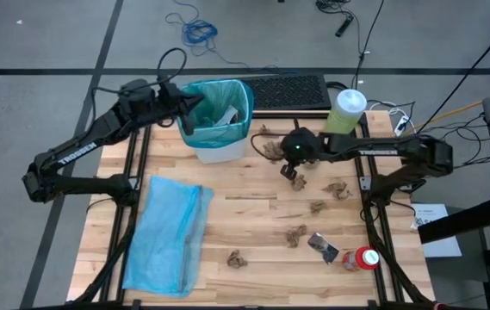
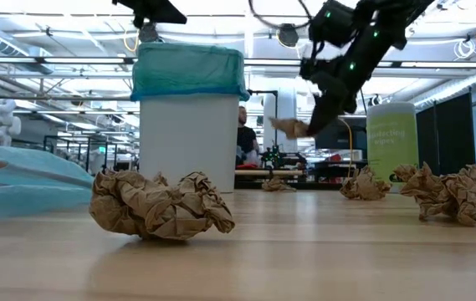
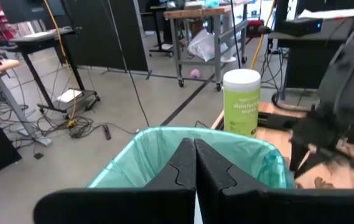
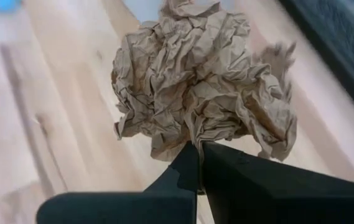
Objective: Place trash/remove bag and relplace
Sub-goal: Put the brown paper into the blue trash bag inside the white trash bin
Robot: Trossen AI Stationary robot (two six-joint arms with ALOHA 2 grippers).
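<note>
The right tool (image 4: 196, 163), pinching 1 paper wad (image 4: 204, 81) by a fold, carries something light, soft and crushable.

Teal-green bag (image 1: 227, 95) lines the white bin, rim folded over the top edge, at the table's far left-centre. Pale blue replacement bag (image 1: 169, 232) lies flat and crumpled on the left side. One brown paper wad (image 4: 201, 93) is pinched, lifted off the wood. Other wads scattered right of centre: one near front (image 1: 236, 257), several mid (image 1: 295, 234), one by the far edge (image 1: 272, 148). Silvery wrapper (image 1: 322, 247) and red-and-white object (image 1: 363, 258) sit near the front right.
</note>
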